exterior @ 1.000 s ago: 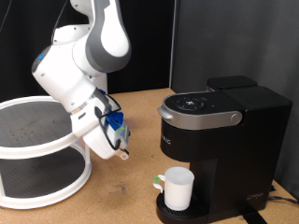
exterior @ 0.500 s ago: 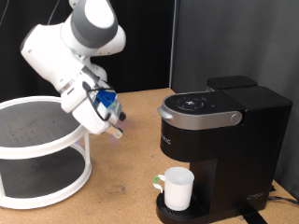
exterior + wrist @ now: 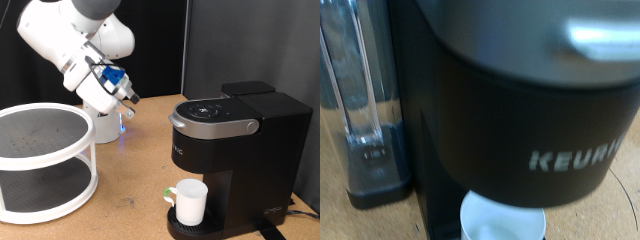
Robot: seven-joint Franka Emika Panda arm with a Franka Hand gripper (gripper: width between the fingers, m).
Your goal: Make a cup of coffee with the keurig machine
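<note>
Tool: the white robot arm's tool (image 3: 128, 97) hangs in the air, up and toward the exterior view's left of the big black boxy coffee machine (image 3: 235, 160). It touches nothing and holds nothing that can be seen. Its fingers are spread.

Cup: the small plain white mug (image 3: 189, 202) stands upright on the machine's round drip tray, right under the spout. It probably sits there so the coffee can drop straight into it. The wrist view shows the mug's open top (image 3: 500, 220) below the machine's dark front.

Machine: its silver-grey lid handle (image 3: 212, 125) is down, so the top looks closed. It stands on the brown wooden table (image 3: 135, 190), on the exterior view's right side.

Water tank: a clear tank (image 3: 360, 100) shows beside the machine in the wrist view.

Rack: a round white two-level rack (image 3: 45, 160) sits at the exterior view's left, well apart from the machine.

Work so far: the mug is in place. The tool is pointed at the machine's front.
</note>
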